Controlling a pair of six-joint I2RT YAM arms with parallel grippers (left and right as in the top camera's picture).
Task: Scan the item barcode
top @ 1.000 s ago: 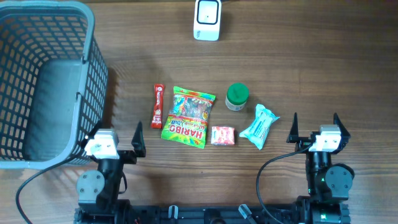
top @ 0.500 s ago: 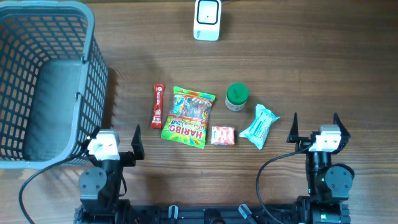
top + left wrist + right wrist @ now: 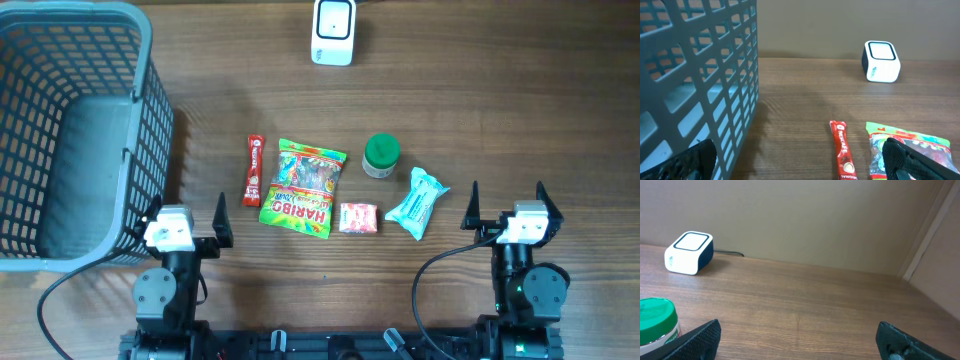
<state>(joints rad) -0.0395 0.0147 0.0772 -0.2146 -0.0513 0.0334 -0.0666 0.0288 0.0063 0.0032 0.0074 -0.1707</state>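
Bare table (image 3: pixel 520 100) lies right of the scanner (image 3: pixel 333 32); the basket (image 3: pixel 150 130) walls off the left

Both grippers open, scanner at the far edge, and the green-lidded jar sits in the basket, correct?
Not quite. The green-lidded jar stands on the table, between the Haribo bag and the blue packet, not in the basket; the overhead view shows it. The rest holds.

Both arms sit folded low along the 6 o'clock side, the left arm (image 3: pixel 158 296) toward 7 o'clock, the right arm (image 3: pixel 528 290) toward 5. Each wrist aims straight at 12 o'clock, level and low. The left pincer (image 3: pixel 187 208) and the right pincer (image 3: pixel 507 192) both stand spread wide, dark fingers well apart, with nothing gripped between them.
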